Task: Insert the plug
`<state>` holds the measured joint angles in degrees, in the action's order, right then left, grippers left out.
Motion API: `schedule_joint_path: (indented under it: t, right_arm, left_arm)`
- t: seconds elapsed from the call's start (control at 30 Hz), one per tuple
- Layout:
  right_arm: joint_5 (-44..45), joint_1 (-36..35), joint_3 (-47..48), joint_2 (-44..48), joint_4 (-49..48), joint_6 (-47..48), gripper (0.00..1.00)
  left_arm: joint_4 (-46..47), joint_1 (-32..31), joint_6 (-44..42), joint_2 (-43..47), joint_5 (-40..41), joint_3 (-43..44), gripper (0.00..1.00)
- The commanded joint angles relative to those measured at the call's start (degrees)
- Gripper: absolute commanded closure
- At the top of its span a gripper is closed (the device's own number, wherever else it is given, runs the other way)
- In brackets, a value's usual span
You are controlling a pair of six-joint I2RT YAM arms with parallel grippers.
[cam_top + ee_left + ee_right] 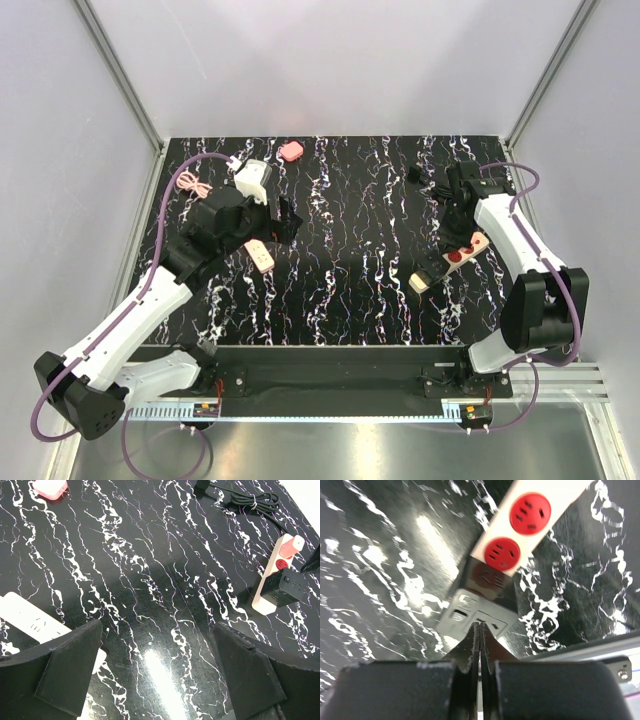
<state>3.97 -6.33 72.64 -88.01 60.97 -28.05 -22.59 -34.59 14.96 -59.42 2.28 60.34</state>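
The plug (291,150), left lying at the far edge of the table (350,260), is judged light, rigid and slick, best pinched across its sides, while the left gripper (160,675) is spread wide and empty and the right gripper (479,640) is pressed together on nothing.

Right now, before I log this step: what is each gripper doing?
Left gripper: open, holding nothing.
Right gripper: closed, with nothing held.

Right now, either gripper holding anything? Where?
Neither: left gripper open and empty; right gripper shut on nothing, tips by the black adapter.
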Motion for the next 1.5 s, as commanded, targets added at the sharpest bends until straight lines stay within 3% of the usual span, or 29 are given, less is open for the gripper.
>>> schedule_joint_path:
  t: [0.0,0.23,0.5,0.53,0.6,0.63,0.7,0.73,0.77,1.0,1.17,1.33,1.47]
  right_arm:
    - [1.39,-0.18,2.25,1.35,0.3,0.72,1.0]
    - [0.78,-0.18,-7.68,-0.94,-5.07,1.16,1.0]
    - [1.67,-0.26,-0.76,3.54,-2.35,2.91,0.98]
    - [0.96,-0.26,-0.05,5.28,-2.43,3.09,0.92]
    - [-1.58,-0.18,1.35,7.49,-3.31,3.18,0.7]
    - [-3.07,-0.26,1.45,10.28,-4.1,3.62,0.52]
    - [-8.52,-0.26,0.23,15.46,-7.86,4.58,0.37]
    - [-9.93,-0.35,-0.48,17.24,-9.28,4.67,0.05]
    - [-13.08,-0.35,-2.14,19.0,-10.77,4.85,0.0]
    - [-26.19,-0.7,-8.82,27.79,-20.52,3.36,0.0]
    - [-30.07,-0.79,-11.9,32.19,-23.7,2.22,0.0]
    - [-31.03,-0.79,-12.18,35.97,-25.2,1.07,0.0]
    - [-32.18,-0.79,-10.6,37.03,-25.64,0.81,0.0]
  left_arm:
    - [2.38,0.4,-1.07,0.18,1.67,0.04,0.01]
    - [2.11,0.57,-0.81,0.0,3.95,-0.04,0.01]
    - [1.58,0.57,0.77,0.09,5.19,-0.22,0.01]
    - [1.58,0.57,0.86,0.09,5.97,-0.22,0.01]
    - [1.76,0.57,0.6,0.27,6.85,-0.39,0.01]
    - [1.93,0.49,0.25,0.01,7.99,-0.57,0.01]
    - [2.37,1.01,0.42,-1.48,8.87,-0.22,0.01]
    - [2.2,1.54,0.68,-2.45,8.27,0.39,0.01]
    - [1.42,2.24,0.77,-4.98,7.48,2.31,0.01]
    - [-2.64,17.16,5.86,-23.97,-5.35,16.82,0.01]
    - [-1.32,22.53,9.91,-42.57,-7.73,33.42,0.09]
    - [-0.88,25.53,11.75,-59.03,-9.22,52.37,0.09]
    - [6.92,28.6,16.84,-71.44,-13.96,59.02,0.14]
